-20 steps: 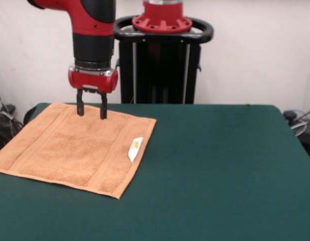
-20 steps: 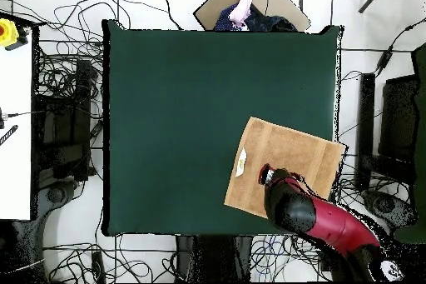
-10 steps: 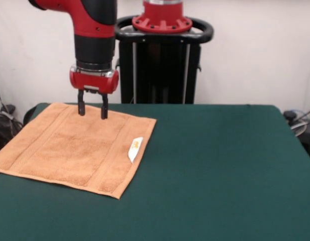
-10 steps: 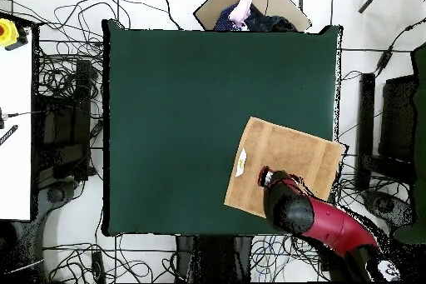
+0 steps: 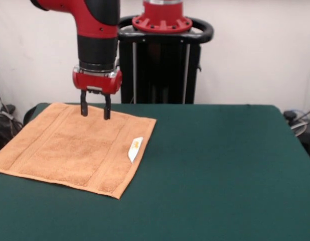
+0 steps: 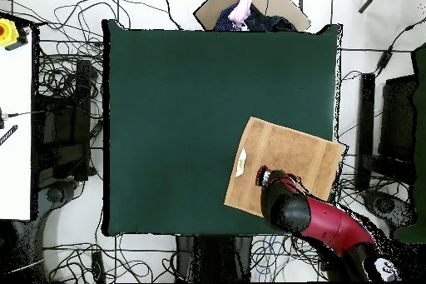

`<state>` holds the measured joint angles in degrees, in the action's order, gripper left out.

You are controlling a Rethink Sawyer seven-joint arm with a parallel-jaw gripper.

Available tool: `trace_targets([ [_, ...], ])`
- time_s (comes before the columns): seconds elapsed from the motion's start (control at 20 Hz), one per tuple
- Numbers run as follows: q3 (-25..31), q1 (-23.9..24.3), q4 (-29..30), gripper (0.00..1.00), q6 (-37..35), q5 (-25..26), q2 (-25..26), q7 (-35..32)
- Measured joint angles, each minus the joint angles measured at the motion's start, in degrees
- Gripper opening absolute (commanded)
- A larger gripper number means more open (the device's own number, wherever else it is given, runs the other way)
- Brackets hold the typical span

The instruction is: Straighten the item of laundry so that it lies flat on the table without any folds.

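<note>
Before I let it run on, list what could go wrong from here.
1. The open gripper hangs just above the towel's far edge; shutting or dragging there could pull a fold into a towel that now looks flat.
2. The towel's corner already reaches the table's side edge; a nudge that way could slide it off.
3. The white tag lies flat on the towel but might flip under.
</note>
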<state>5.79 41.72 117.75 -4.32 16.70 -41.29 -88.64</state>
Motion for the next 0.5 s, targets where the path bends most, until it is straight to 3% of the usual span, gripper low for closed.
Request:
trace_targets([
  [0.5, -1.80, -0.92, 0.00, 1.00, 0.00, -0.01, -0.01, 0.00],
])
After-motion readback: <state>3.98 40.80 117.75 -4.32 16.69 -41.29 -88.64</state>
